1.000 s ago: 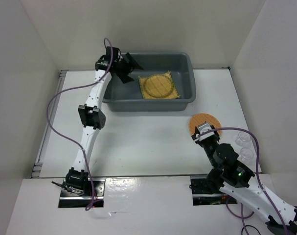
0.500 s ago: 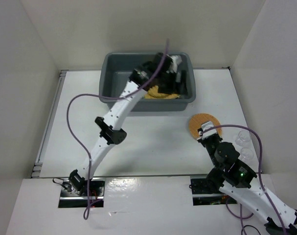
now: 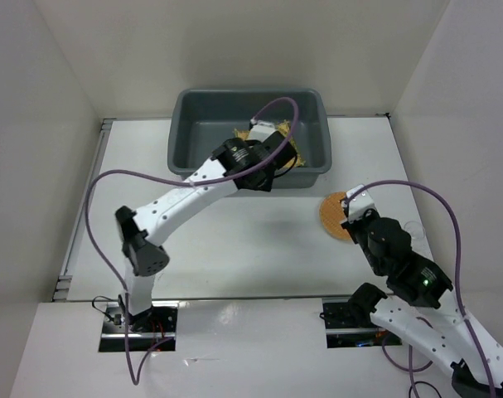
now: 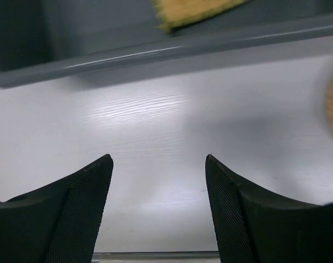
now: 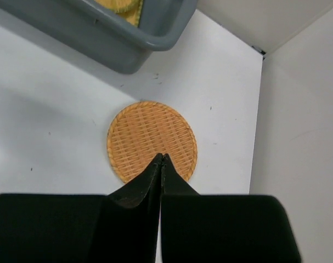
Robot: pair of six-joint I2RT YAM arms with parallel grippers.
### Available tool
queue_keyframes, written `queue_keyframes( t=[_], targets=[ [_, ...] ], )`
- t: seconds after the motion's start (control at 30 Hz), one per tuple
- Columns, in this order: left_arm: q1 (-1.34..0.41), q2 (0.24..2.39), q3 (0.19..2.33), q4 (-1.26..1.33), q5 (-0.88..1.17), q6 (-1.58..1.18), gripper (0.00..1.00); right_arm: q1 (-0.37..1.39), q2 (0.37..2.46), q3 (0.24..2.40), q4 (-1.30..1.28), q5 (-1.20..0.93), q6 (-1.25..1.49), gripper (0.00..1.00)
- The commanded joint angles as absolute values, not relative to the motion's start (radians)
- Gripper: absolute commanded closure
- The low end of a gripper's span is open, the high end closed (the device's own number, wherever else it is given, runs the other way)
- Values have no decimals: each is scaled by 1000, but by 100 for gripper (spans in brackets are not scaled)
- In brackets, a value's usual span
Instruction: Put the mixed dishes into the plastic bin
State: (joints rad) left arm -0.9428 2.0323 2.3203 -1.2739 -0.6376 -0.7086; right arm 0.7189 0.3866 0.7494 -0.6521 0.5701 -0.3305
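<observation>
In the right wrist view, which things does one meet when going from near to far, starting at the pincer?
The right pincer → orange disc on the table → bin → yellow mat inside it.

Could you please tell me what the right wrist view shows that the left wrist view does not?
Only the right wrist view shows the whole orange disc on the table, the white side wall, and the right gripper, jaws shut over the disc's near edge. Only the left wrist view shows the left gripper, jaws open and empty. Both show the grey bin with yellow weave inside, and the white table; the left catches just a blurred orange sliver.
</observation>
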Motion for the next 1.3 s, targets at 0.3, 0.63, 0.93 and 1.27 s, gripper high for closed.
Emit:
queue_keyframes(
  t=[0.3, 0.63, 0.93, 1.27],
  targets=[
    [-945, 1546, 1505, -785, -457, -765, 24, 655, 754, 968, -739, 433, -212, 97],
    [-954, 1592, 1433, -634, -315, -689, 18, 56, 1172, 1178, -839, 65, -314, 97],
    [-945, 1756, 1410, -452, 0, -641, 13, -20, 1311, 1077, -765, 6, -500, 100],
    [-914, 1795, 1355, -371, 43, -696, 18, -48, 1578, 1135, -634, 31, -491, 100]
  ],
)
